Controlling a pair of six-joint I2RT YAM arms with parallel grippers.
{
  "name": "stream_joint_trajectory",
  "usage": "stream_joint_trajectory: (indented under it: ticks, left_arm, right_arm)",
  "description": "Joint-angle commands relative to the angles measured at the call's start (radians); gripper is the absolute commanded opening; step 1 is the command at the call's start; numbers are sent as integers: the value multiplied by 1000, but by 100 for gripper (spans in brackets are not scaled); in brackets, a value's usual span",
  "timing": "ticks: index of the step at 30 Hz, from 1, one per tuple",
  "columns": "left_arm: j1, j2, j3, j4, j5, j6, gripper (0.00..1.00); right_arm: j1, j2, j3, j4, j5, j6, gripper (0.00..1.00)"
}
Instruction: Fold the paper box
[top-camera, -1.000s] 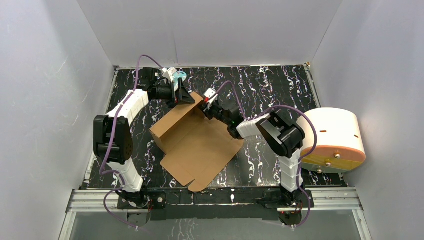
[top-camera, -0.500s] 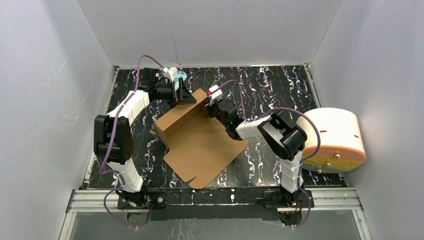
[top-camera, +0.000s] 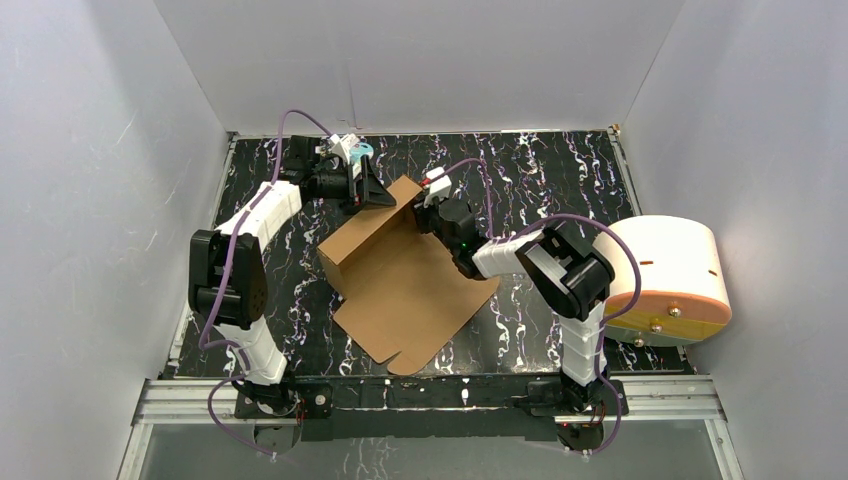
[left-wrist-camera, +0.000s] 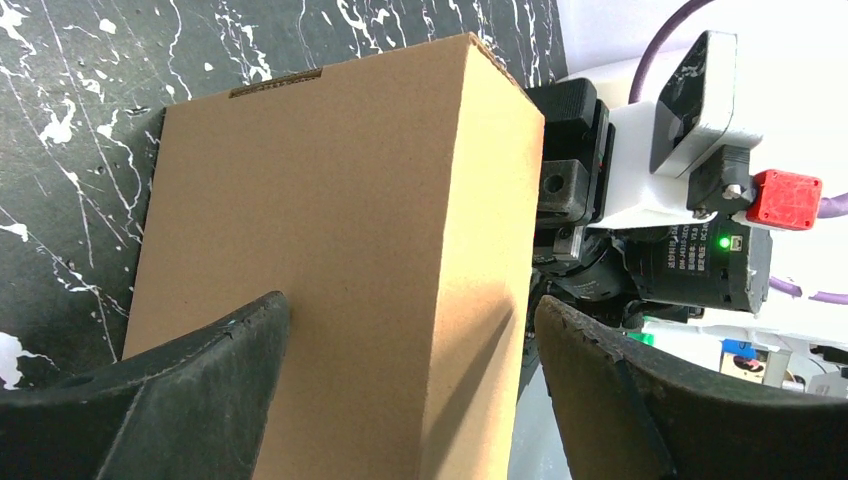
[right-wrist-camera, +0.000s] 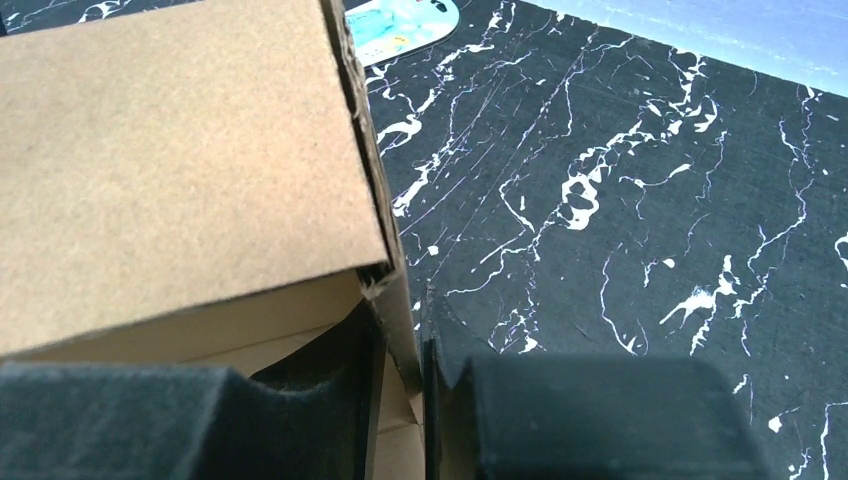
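- Sitting near the middle of the black marbled surface (top-camera: 540, 170), the paper box (top-camera: 410, 290) is part-folded: its far-left wall stands up, while the broad brown panel lies flat and reaches toward the arms' bases.
- At the far corner of that raised wall, the right pincer (top-camera: 425, 205) is clamped on the box. In the right wrist view the corrugated edge (right-wrist-camera: 385, 250) runs straight down between the two dark pads (right-wrist-camera: 420, 380), which press close on either face.
- On the outer side of the same wall, the left pincer (top-camera: 375, 190) stands wide apart. In its wrist view the fingers frame the plain cardboard face (left-wrist-camera: 330, 250) without closing on it (left-wrist-camera: 410, 320); whether the tips touch the board I cannot tell.
- Just beyond the left pincer, a small white-and-blue item (top-camera: 360, 150) lies near the far edge of the surface.
- Well apart from the box, at the right edge, a cream, rounded-top chest with coloured drawers stands.
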Motion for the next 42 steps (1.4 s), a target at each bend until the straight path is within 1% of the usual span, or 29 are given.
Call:
stream_joint_trajectory:
  ticks: [1, 8, 11, 14, 18, 21, 23, 29, 33, 38, 42]
  left_arm:
    - [-35, -19, -18, -63, 73, -33, 89]
    - [-35, -19, -12, -81, 29, -17, 89]
    - [-35, -25, -8, -94, -5, -9, 89]
    - [-35, -26, -3, -105, -25, -1, 89]
    - [-35, -26, 1, -114, -31, 8, 89]
    - [-34, -26, 6, -120, -31, 16, 89]
    - [-34, -23, 8, -122, -26, 16, 89]
    - [-32, -17, 12, -124, 2, 24, 89]
    - [-32, -6, 14, -125, 19, 25, 89]
    - [-33, 3, 16, -125, 33, 26, 89]
    - [-32, 10, 17, -126, 39, 27, 89]
  right_arm:
    - [-11, -13, 11, 122, -29, 16, 27]
    - [-29, -23, -25, 142, -144, -44, 35]
    - [-51, -55, -58, 127, -233, -74, 39]
    - [-96, -90, -84, 88, -368, -121, 44]
    - [-177, -127, -122, 61, -575, -146, 49]
    - [-243, -136, -133, 76, -785, -186, 52]
    - [-275, -126, -122, 73, -892, -233, 53]
    - [-341, -68, -41, 39, -1096, -342, 54]
    - [-346, -27, 32, -3, -1168, -392, 56]
    - [-346, 32, 78, 30, -1193, -412, 56]
    - [-344, 70, 124, 49, -1216, -399, 54]
